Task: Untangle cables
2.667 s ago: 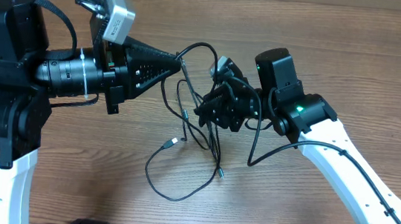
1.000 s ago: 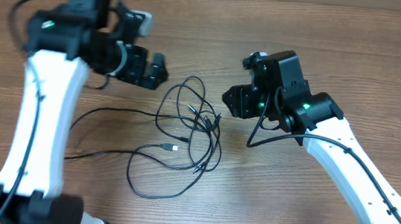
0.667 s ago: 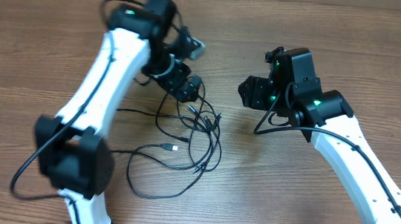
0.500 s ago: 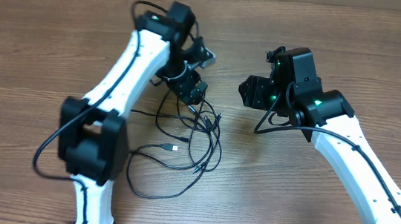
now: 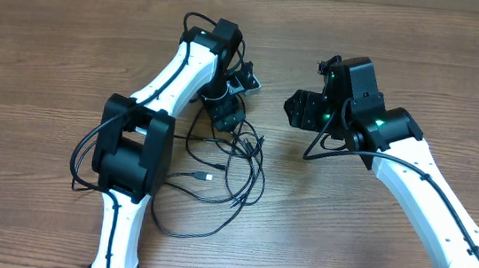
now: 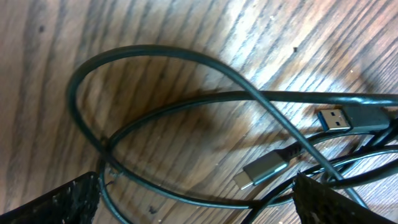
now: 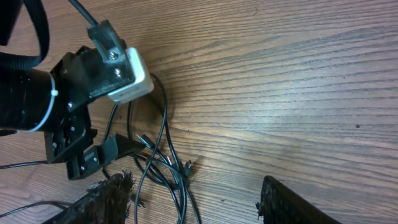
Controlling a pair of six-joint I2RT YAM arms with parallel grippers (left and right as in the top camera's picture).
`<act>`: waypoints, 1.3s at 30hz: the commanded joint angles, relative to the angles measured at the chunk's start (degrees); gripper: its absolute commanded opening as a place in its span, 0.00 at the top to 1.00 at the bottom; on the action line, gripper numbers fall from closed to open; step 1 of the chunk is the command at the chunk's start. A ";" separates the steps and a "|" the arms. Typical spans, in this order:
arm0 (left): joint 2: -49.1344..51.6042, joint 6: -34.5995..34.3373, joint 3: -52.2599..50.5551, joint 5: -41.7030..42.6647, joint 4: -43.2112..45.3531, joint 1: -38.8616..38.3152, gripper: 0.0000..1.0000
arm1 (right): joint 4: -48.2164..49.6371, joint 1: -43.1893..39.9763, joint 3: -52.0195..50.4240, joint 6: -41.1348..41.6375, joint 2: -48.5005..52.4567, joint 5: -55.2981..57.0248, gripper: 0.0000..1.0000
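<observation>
by left gripper (image 5: 228, 118), two plugs (image 6: 339, 118) (image 6: 264, 168), tangled cables (image 6: 298, 96)

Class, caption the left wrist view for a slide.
Open left gripper poised over tangled black cables and a blue USB plug on wooden table.
</observation>
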 commanded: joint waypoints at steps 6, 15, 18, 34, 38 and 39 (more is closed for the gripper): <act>-2.60 2.08 2.14 2.84 -0.59 -1.81 0.01 | 0.20 -0.15 -0.31 -0.07 -0.15 -0.24 0.34; -9.70 11.08 2.10 9.51 -0.87 -1.81 0.00 | 0.09 -0.15 -0.33 -0.04 -0.15 -0.20 0.34; -8.83 13.11 1.90 12.76 -2.10 -1.86 0.00 | -0.02 -0.31 -0.33 -0.04 -0.15 -0.17 0.35; -8.63 19.98 -4.35 17.66 -1.25 -2.23 0.00 | -0.74 -6.58 -0.33 0.39 -0.17 -0.92 0.42; -8.63 18.18 -7.43 14.99 2.58 -2.69 0.00 | -0.50 -6.80 -0.33 0.37 -0.17 -0.68 0.41; -8.63 17.94 -8.20 14.60 3.54 -2.82 0.00 | -0.46 -6.91 -0.33 0.39 -0.17 -0.68 0.42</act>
